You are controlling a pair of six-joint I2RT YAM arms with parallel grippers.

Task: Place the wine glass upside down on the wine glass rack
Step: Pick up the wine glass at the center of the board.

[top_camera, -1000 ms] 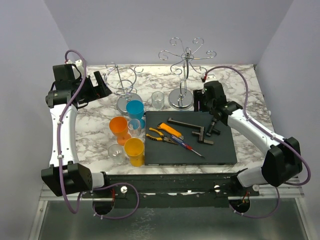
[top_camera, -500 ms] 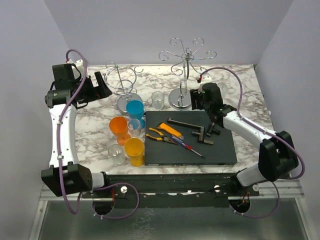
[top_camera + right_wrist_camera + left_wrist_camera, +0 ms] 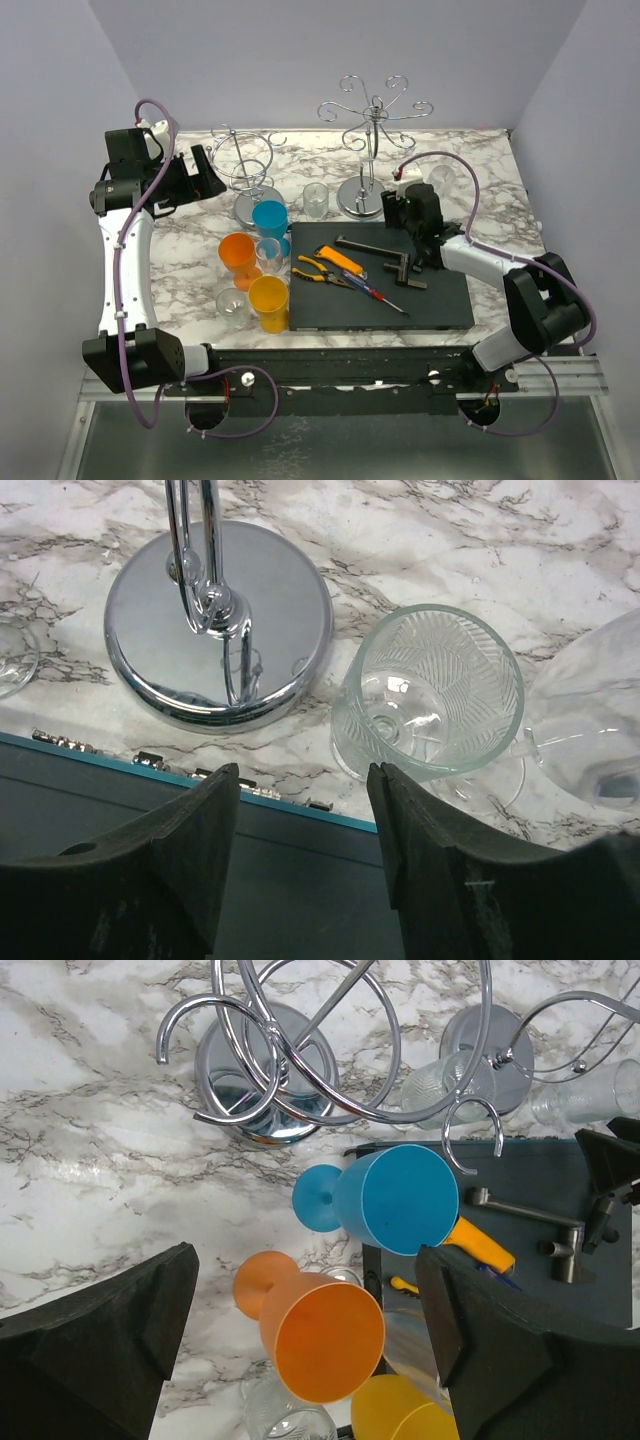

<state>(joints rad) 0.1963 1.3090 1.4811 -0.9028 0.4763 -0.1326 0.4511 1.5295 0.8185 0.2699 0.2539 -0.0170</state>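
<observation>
"So, item one, the wine glass [image 3: 430, 695]?" asks the first clerk.

"Clear, ribbed, upright with its mouth up," the second replies. "It stands on the marble surface [image 3: 480, 540], just beside the chrome base of the wine glass rack [image 3: 220, 630], past the far edge of the dark mat [image 3: 300, 880]."

"Item two, the right gripper [image 3: 300, 840]?"

"Low over that mat edge. Its fingers [image 3: 170, 870] are partway apart with nothing between them. The glass stands just beyond the finger on the right of the wrist view, whether touching it cannot be told."

"Item three, the left gripper [image 3: 307, 1260]?"

"Raised beside the second rack [image 3: 300, 1050], fingers spread wide, holding nothing. A blue glass [image 3: 395, 1200] and an orange glass [image 3: 320, 1335] stand on the surface below it."
</observation>
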